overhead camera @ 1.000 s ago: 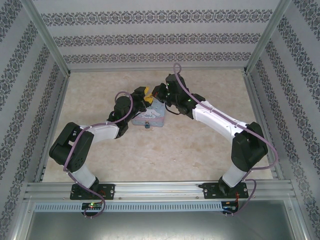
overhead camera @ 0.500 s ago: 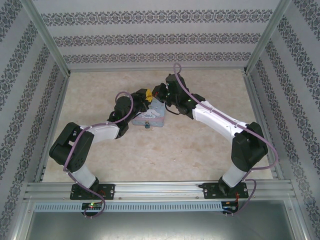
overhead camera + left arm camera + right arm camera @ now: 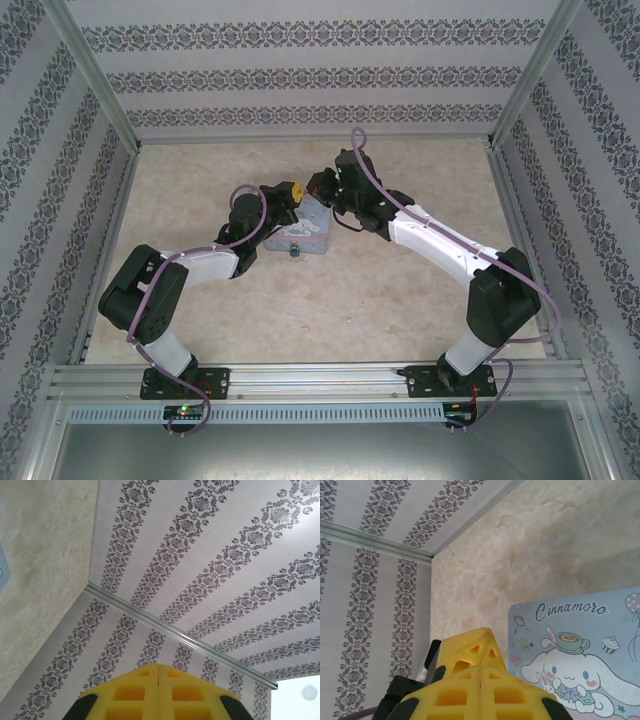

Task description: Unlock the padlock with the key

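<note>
Left fingers (image 3: 132, 697) and right fingers (image 3: 452, 697) each pressed together near tin (image 3: 312, 232); padlock (image 3: 294, 251) at tin's near edge, key insertion and unlocking not yet done

You have two black-and-white robot arms on one marbled beige table (image 3: 350, 300): one left arm (image 3: 190, 265) and one right arm (image 3: 440, 240). Each arm carries one yellow-tipped gripper, making two: the left gripper (image 3: 158, 685) and the right gripper (image 3: 481, 690). There is one pale blue cartoon tin (image 3: 305, 232). There is one tiny dark padlock (image 3: 294, 251) just beside the tin's near edge. Three patterned walls (image 3: 300, 75) stand around the table.
</note>
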